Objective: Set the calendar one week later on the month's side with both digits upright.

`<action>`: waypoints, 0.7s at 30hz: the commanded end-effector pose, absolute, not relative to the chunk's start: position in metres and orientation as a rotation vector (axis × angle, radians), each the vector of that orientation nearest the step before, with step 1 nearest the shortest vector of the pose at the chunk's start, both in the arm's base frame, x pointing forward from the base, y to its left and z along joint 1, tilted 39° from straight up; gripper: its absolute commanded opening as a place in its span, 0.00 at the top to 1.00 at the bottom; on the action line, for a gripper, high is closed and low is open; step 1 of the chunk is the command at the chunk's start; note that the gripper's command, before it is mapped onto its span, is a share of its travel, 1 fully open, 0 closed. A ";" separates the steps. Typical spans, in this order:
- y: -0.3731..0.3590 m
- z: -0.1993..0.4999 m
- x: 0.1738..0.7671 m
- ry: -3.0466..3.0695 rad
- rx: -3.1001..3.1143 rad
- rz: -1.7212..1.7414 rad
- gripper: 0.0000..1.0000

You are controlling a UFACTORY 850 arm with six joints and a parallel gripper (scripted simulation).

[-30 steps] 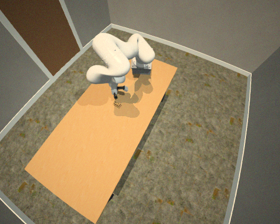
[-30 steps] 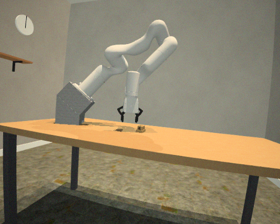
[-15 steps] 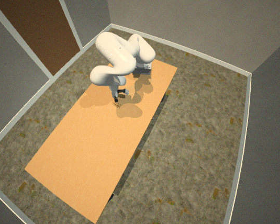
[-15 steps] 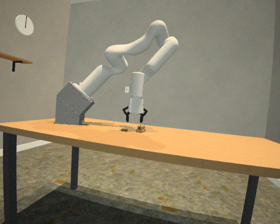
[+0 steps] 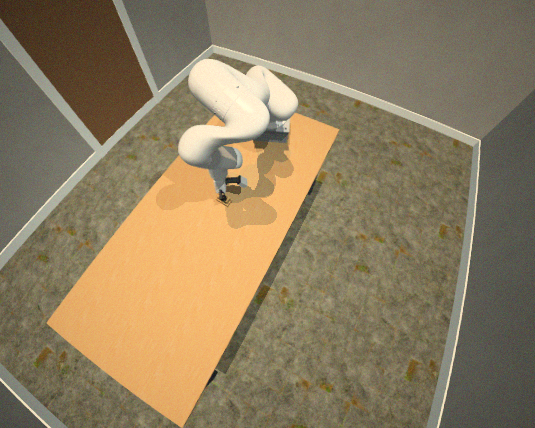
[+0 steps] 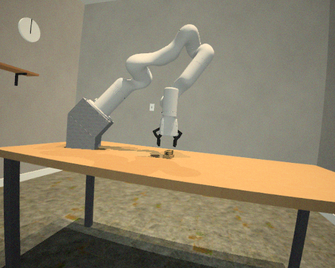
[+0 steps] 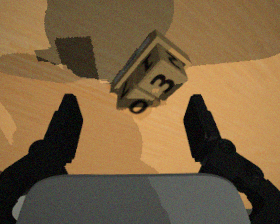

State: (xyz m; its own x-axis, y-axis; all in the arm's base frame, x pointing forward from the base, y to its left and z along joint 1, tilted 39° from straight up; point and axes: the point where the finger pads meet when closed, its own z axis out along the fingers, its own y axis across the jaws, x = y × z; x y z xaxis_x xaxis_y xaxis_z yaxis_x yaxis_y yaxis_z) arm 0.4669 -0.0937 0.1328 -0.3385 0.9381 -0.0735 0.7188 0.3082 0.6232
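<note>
The small wooden calendar (image 5: 225, 199) (image 6: 168, 153) (image 7: 151, 70) stands on the orange table (image 5: 157, 300) (image 6: 239, 175) (image 7: 257, 116). In the wrist view it lies turned at an angle, with two cubes side by side in its tray. One cube (image 7: 163, 82) shows a 3 and the other cube (image 7: 139, 106) shows a 0. The month's name cannot be read. My gripper (image 5: 221, 193) (image 6: 167, 143) (image 7: 133, 106) is open and empty. It hangs straight down, a little above the calendar, with a finger on either side of it in the wrist view.
The arm's grey base block (image 6: 84, 125) stands on the table behind the calendar, to the left in the exterior view. A wall shelf (image 6: 10, 69) and a clock (image 6: 29, 29) are far off on the left wall.
</note>
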 end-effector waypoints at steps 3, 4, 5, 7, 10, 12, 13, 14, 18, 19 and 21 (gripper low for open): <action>-0.088 0.141 0.476 2.156 1.474 0.693 0.00; -0.086 0.143 0.478 2.156 1.474 0.693 0.00; -0.084 0.146 0.481 2.156 1.474 0.693 0.00; -0.079 0.152 0.488 2.156 1.474 0.693 0.00; -0.077 0.154 0.490 2.156 1.474 0.693 0.00; -0.076 0.157 0.493 2.156 1.474 0.693 0.00; -0.076 0.157 0.493 2.156 1.474 0.693 0.00; -0.076 0.157 0.493 2.156 1.474 0.693 0.00; -0.070 0.164 0.501 2.156 1.474 0.693 0.00; -0.068 0.167 0.504 2.156 1.474 0.693 0.00; -0.064 0.172 0.510 2.156 1.474 0.693 0.00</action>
State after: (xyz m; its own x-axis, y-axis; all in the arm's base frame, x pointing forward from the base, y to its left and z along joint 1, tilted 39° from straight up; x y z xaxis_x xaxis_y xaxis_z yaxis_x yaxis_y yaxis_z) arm 0.4981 -0.0713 0.1616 -0.3380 0.9383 -0.0731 0.7199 0.3078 0.6221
